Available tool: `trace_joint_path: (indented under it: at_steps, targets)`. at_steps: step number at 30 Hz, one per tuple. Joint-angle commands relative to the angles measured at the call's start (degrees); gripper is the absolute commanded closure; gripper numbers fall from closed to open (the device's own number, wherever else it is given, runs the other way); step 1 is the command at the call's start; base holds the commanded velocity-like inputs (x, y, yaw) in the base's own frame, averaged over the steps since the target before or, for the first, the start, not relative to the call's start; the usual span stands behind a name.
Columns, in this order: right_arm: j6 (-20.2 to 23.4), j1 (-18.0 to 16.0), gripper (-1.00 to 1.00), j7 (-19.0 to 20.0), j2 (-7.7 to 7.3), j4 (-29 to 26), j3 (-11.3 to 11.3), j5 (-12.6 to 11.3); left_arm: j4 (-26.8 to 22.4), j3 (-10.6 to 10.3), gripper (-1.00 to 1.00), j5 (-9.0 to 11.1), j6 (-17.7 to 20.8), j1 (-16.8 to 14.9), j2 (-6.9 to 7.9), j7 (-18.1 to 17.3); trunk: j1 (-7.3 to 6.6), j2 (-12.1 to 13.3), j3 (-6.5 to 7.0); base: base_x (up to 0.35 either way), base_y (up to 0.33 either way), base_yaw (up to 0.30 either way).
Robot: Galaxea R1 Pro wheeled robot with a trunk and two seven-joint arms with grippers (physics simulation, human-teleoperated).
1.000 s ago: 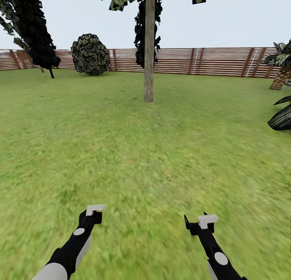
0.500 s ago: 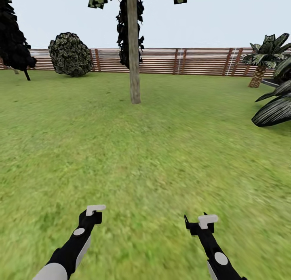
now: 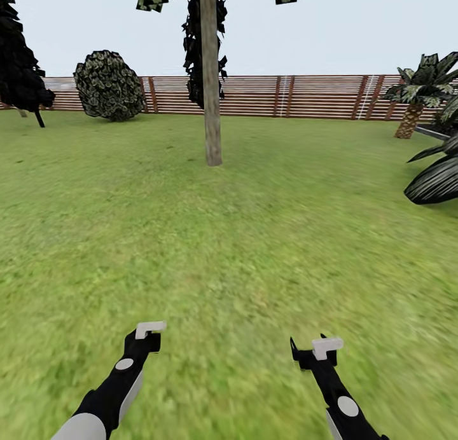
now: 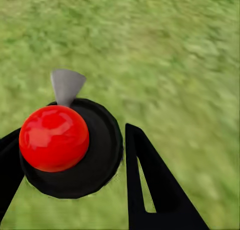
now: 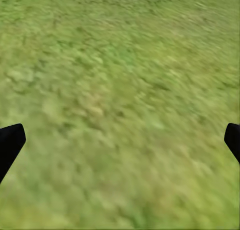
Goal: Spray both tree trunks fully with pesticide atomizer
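Rolling across the garden lawn (image 3: 254, 236), we've got grass pretty much everywhere, blurry up close. The brown slat fence (image 3: 318, 96) runs along the lawn's far edge. One tree (image 3: 210, 20) stands out on the grass a bit left of centre, well short of the fence. Its tree trunk (image 3: 212, 109) is straight and pale, and its blocky foliage is cut off at the top. A darker tree (image 3: 19, 65) sits at the far left corner, with a round bush (image 3: 109, 85) just beside it against the fence. Striped palm-like plants (image 3: 416, 93) crowd the right edge.

Both arms reach out low over the near grass. The left gripper (image 3: 149, 332) has its black fingers (image 4: 150, 190) closed in around the pesticide atomizer (image 4: 70, 145), which has a shiny red ball on a black round body with a grey nozzle, held up off the lawn. The right gripper (image 3: 318, 351) is spread wide with nothing in it, just grass between the fingertips (image 5: 10, 140). The trunk is still well apart from us.
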Motion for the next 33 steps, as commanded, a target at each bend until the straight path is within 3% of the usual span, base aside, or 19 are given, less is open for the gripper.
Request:
trace_joint_path:
  at_steps: [1,33]
  targets:
    - [-0.15,-0.03,-1.00,-0.02,0.02,0.03,-0.13,0.55,0.04,0.09,1.00,-0.42,-0.18,-0.03,-0.02,0.13,0.02,-0.01,-0.05,0.336,0.003,0.000]
    - [-0.15,-0.03,-1.00,-0.02,0.02,0.03,-0.13,0.55,0.04,0.02,1.00,-0.45,-0.18,-0.03,-0.02,0.13,0.02,-0.01,-0.05,0.337,0.000,0.000]
